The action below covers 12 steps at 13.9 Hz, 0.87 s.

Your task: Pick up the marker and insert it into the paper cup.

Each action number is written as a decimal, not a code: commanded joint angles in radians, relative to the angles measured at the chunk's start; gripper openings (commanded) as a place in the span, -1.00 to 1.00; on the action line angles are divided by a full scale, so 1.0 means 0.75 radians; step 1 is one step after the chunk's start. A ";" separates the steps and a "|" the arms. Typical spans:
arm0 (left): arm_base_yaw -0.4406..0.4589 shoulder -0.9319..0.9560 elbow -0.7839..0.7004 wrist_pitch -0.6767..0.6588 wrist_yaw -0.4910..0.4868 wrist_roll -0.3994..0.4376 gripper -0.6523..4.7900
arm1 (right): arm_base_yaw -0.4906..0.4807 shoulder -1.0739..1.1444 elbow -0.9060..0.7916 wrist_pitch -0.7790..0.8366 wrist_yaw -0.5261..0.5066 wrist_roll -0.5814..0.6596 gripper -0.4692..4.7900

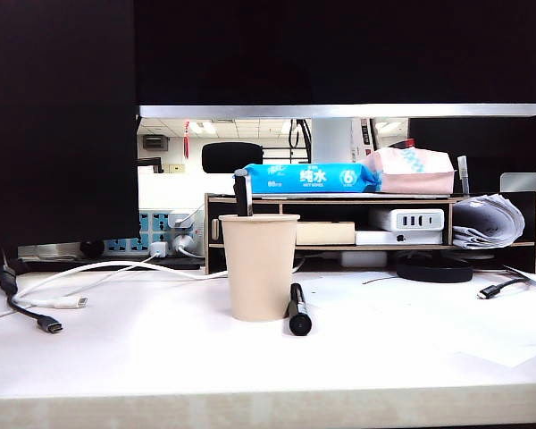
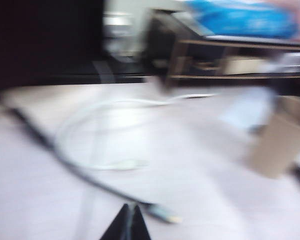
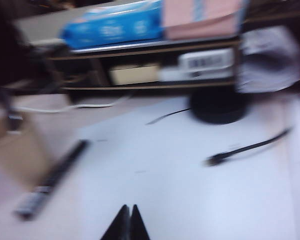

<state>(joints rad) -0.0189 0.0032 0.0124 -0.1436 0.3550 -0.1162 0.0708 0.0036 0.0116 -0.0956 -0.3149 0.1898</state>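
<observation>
Rt gripper point(image 3: 128, 224): jaws pressed together, holding nothing, low over the white table point(image 1: 161, 357). Left gripper point(image 2: 129, 225) is the same, w/ a black USB-tipped cable point(image 2: 162, 214) just ahead of it.

Ahead of your rt gripper, toward the other arm's side, the slim black marker point(image 3: 54, 176) w/ a grey band near one end lies flat. Just past it is the plain beige tapered paper cup point(image 1: 259, 266); I can't tell if they touch. A second black marker w/ a grey top point(image 1: 242, 194) already stands inside the cup.

Risks, as I judge them:
- Jaws must open first, or they'll shove the round barrel and it may roll.
- A finger on the cup side could tip the light cup.
- Don't grab the grey-topped one.
- On insertion, the standing marker may block the marker or tilt the cup.

Farthest off is a wooden desk shelf point(image 1: 295, 198) w/ a blue tissue pack point(image 1: 308, 177), no concern.
</observation>
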 commanded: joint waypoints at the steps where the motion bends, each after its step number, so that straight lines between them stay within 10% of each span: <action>1: -0.001 0.000 -0.004 0.000 0.167 -0.091 -0.78 | 0.004 -0.001 -0.006 0.031 -0.125 0.293 -0.84; 12: -0.314 0.000 -0.004 0.003 0.275 -0.145 -0.78 | 0.343 0.138 0.027 0.029 0.030 0.656 -0.85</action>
<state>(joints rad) -0.2317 0.0032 0.0124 -0.1326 0.5499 -0.2226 0.3138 0.0734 0.0151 -0.0895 -0.3489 0.6823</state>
